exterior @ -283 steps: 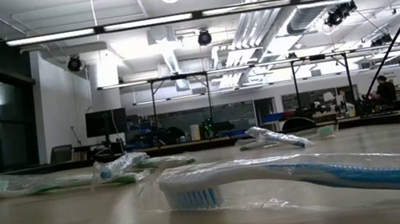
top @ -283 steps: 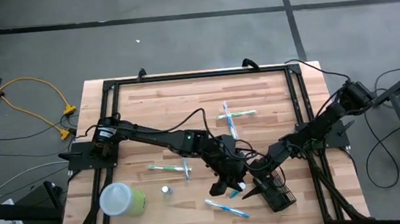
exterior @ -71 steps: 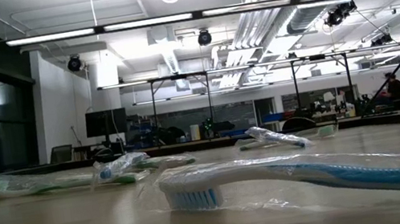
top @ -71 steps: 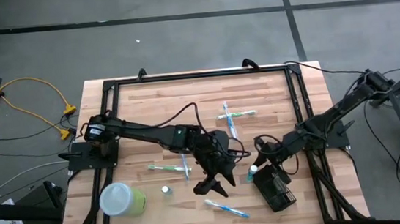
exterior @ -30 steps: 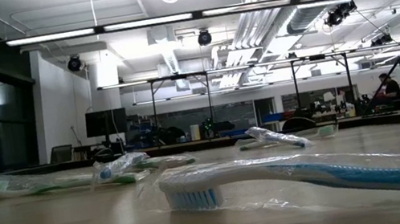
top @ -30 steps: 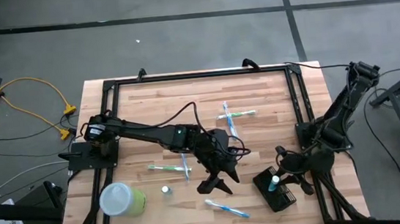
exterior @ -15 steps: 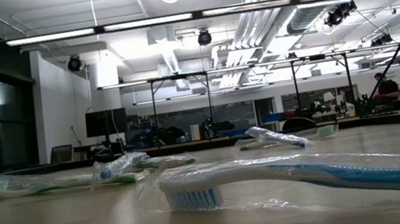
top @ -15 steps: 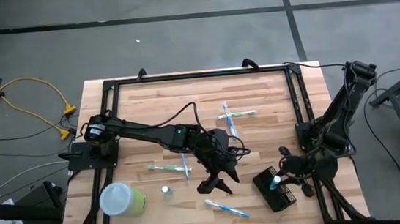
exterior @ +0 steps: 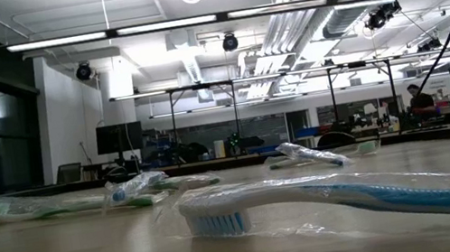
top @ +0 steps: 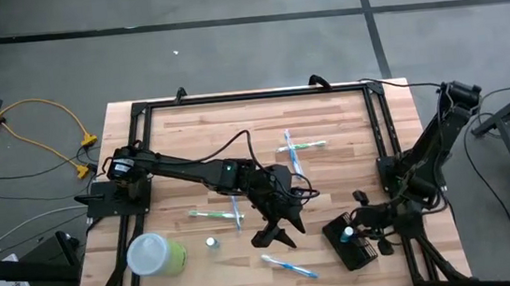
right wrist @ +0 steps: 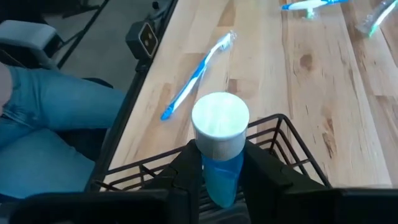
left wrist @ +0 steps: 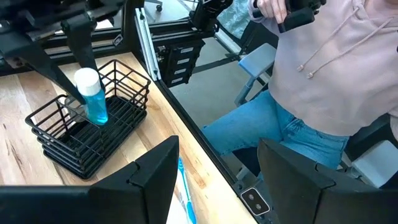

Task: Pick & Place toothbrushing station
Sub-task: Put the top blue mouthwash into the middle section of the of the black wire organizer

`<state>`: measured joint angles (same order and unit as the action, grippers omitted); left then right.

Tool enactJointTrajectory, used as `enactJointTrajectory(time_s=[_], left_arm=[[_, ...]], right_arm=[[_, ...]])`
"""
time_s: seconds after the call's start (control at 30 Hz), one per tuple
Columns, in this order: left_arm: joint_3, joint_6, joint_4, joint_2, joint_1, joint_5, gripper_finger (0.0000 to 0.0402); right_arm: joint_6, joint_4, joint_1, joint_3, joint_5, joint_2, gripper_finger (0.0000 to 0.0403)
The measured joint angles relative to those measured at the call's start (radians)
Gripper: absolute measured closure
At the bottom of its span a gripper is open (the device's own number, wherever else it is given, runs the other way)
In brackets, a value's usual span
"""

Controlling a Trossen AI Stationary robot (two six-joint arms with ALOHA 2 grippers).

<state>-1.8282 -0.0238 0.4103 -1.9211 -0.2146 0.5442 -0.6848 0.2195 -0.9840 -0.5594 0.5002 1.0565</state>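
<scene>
Grey concrete floor surrounds the wooden table [top: 198,139] in the high view. On it, the toothbrushing station [top: 351,244], a black wire holder, sits near the front right corner. The right gripper [top: 355,230] is over it, fingers closed on a blue bottle with a white cap [top: 346,236] held above the holder. The left gripper [top: 278,231] hangs mid-table with its fingers spread and nothing between them. A lime-green cup [top: 156,254] lies at front left, and wrapped toothbrushes [top: 290,267] are scattered about.

Across the low view, a wrapped toothbrush [exterior: 355,194] lies in the foreground before a lit workshop; neither gripper's tips show.

From the left wrist view, the left fingers [left wrist: 155,180] stand wide apart. Beyond them the bottle [left wrist: 92,96] is held upright over the station [left wrist: 93,134] by the right gripper, and a person in jeans [left wrist: 323,87] sits beside the table.

From the right wrist view, the right fingers [right wrist: 258,171] pinch the bottle [right wrist: 220,146] above the station's wire rim [right wrist: 286,143].
</scene>
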Motion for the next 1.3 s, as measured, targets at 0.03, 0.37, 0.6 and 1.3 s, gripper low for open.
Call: enactJointTrajectory(time_s=[0.03, 0.37, 0.6, 1.3], left_arm=[[0.000, 0.000, 0.000, 0.000, 0.000, 0.000, 0.0188], [0.000, -0.002, 0.000, 0.000, 0.000, 0.000, 0.0188], [0.000, -0.002, 0.000, 0.000, 0.000, 0.000, 0.0188], [0.000, -0.014, 0.000, 0.000, -0.003, -0.003, 0.0188]], right_arm=[[-0.003, 0.000, 0.000, 0.000, 0.000, 0.007, 0.0324], [-0.004, -0.052, 0.000, 0.000, -0.001, 0.082, 0.0324], [-0.030, -0.066, 0.000, 0.000, -0.001, 0.117, 0.0324], [-0.083, -0.069, 0.000, 0.000, -0.007, 0.169, 0.0312]])
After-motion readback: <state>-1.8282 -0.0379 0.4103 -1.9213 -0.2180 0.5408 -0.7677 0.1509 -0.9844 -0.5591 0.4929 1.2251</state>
